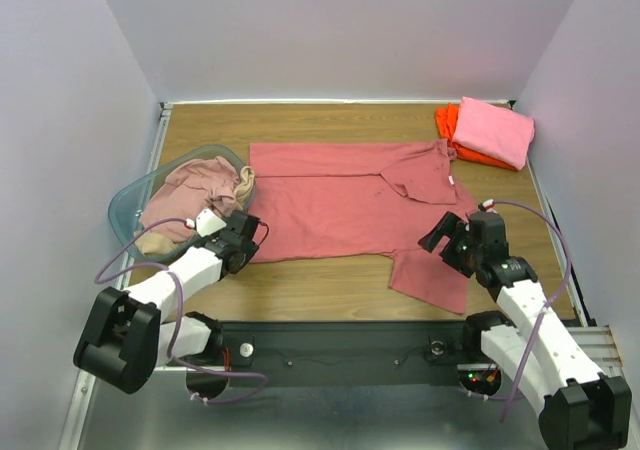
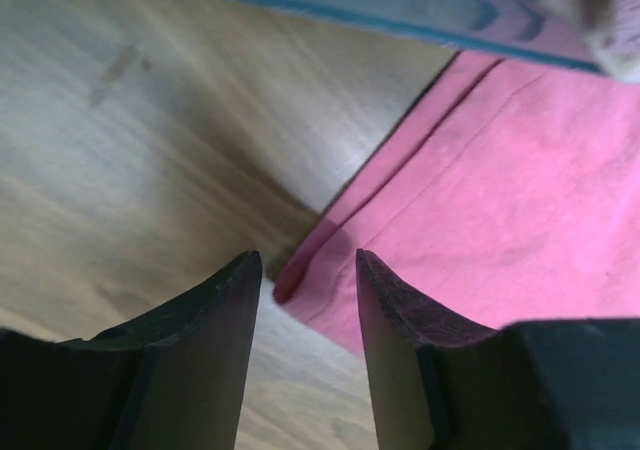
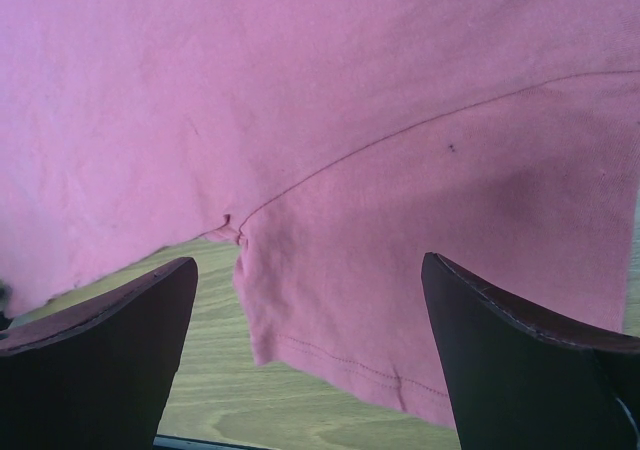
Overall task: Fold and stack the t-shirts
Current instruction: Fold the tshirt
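**Jaws open on both sides, each over a near edge of your big salmon-red shirt (image 1: pixel 350 205).**

Your left jaws stand parted, gripping nothing. Seen from the left wrist, the shirt's near left hem corner lies in the gap between them, flat on the wooden surface (image 1: pixel 320 290) and close to the blue-green basket (image 1: pixel 125 210). Your right jaws gape wider over the near right sleeve, where the underarm seam meets the body. They do not touch the cloth. The shirt is spread flat across the middle of the surface, with a flap folded over near its far right. A pale pink shirt (image 1: pixel 195 195) and a beige one (image 1: pixel 245 180) are heaped in the basket at your left. In the far right corner a bright pink shirt (image 1: pixel 495 130) lies folded on an orange one (image 1: pixel 447 122).
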